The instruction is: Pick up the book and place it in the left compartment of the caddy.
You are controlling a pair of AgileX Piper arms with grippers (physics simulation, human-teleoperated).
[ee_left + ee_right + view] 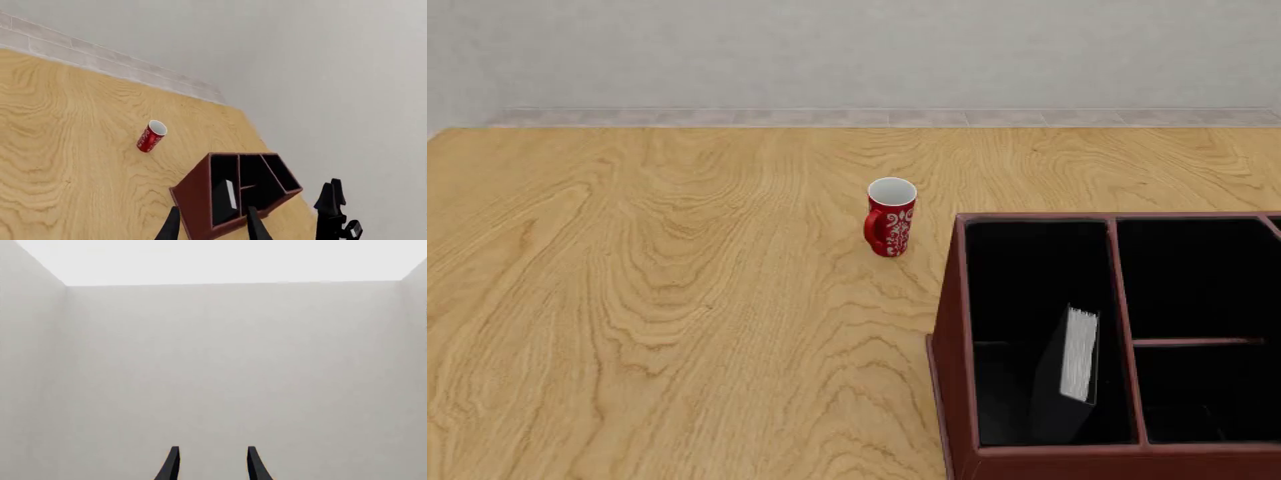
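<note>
The book (1077,355) stands tilted on edge inside the caddy (954,350), in its left compartment (1028,290), with its white page edges facing up. No gripper touches it. In the left wrist view the book (231,194) shows as a white sliver inside the caddy (197,200). My left gripper (212,215) hangs open well above and short of the caddy, with nothing between its fingers. My right gripper (210,455) is open too and faces only a bare grey wall. Neither gripper shows in the front view.
A red patterned mug (890,218) stands upright on the wooden table (667,300), left of and beyond the caddy. A black part of the other arm (333,210) rises beside the caddy in the left wrist view. A grey wall bounds the table's far edge.
</note>
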